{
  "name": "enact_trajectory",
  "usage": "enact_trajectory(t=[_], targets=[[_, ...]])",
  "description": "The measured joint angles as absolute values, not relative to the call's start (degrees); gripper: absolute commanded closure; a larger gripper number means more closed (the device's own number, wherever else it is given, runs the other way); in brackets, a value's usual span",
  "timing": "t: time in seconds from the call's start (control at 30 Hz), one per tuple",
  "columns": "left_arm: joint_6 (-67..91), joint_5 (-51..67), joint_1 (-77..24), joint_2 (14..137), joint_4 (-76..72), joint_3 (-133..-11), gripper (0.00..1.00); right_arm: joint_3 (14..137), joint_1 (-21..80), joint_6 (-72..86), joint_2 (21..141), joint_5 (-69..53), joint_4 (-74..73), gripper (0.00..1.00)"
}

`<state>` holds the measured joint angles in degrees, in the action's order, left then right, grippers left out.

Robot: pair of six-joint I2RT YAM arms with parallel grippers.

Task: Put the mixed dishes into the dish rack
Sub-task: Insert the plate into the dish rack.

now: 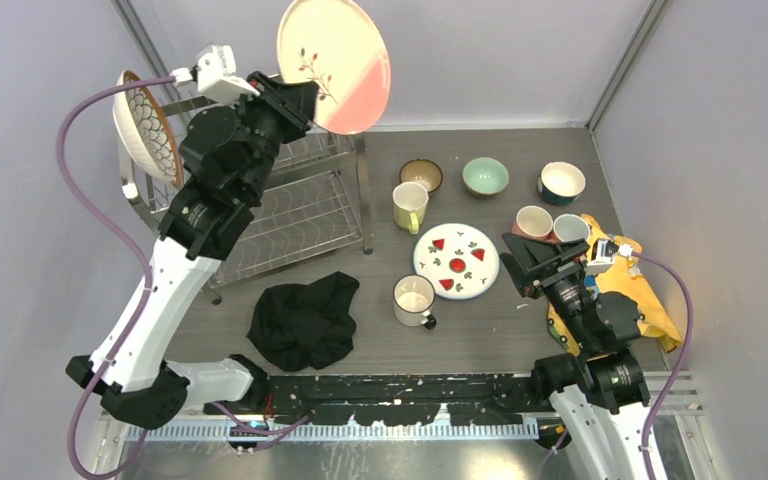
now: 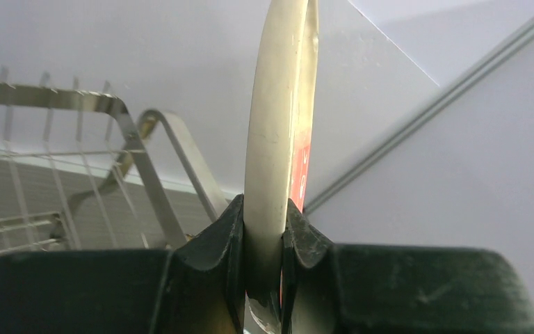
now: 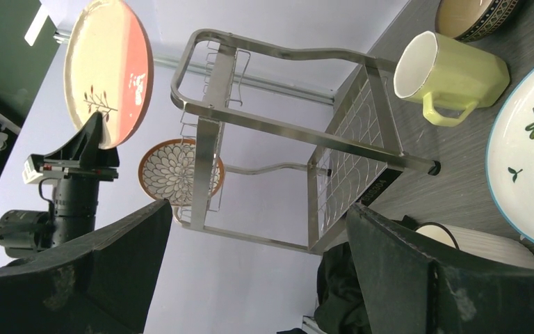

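The left end effector (image 1: 295,100) is pinched shut on the bottom rim of the pink and cream plate (image 1: 335,62). In the left wrist view its fingers (image 2: 226,243) squeeze the thin edge from both sides. The plate stands up on its edge and sticks out from the end effector toward 1 o'clock in the top view. The dish rack (image 1: 300,210) lies under the end effector, toward 6 o'clock. So I think the plate has to come down and back that way, thin edge first, to slip between the prongs. A flower plate (image 1: 145,125) stands at the rack's 9 o'clock end. The right end effector (image 1: 540,262) is wide open and holds nothing. It hangs over the desk (image 1: 500,330) by the pink mug (image 1: 532,222), well apart from the rack, so the left arm is the near one
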<state>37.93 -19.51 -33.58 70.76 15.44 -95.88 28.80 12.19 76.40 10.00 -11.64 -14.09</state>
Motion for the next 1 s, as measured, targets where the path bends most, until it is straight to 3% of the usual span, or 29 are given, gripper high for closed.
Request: enact_trajectory(t=[1.0], targets=[[-7.2,-45.5,-33.4,66.7,7.9,-97.9,1.00,28.1,12.2,76.4,9.8,-11.6,-14.7,0.00]])
